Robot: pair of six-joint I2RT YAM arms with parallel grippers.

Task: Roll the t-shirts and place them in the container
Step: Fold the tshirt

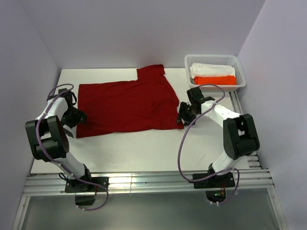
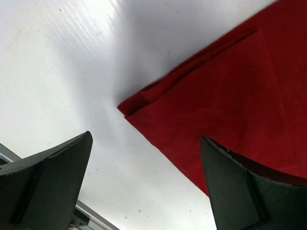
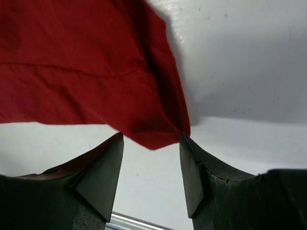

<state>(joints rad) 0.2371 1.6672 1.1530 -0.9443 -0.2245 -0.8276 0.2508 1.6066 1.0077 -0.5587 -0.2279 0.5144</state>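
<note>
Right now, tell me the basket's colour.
White, a mesh-walled basket; clearest in the top external view.

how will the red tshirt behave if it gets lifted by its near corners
Likely floppy: the red t-shirt lies flat with soft wrinkles, so it should sag between grip points. Thin cloth, probably light. Pushed, it would likely bunch, as at its folded corner.

White mesh basket (image 1: pixel 211 57) — far-right corner of white table (image 1: pixel 144 148)
</note>
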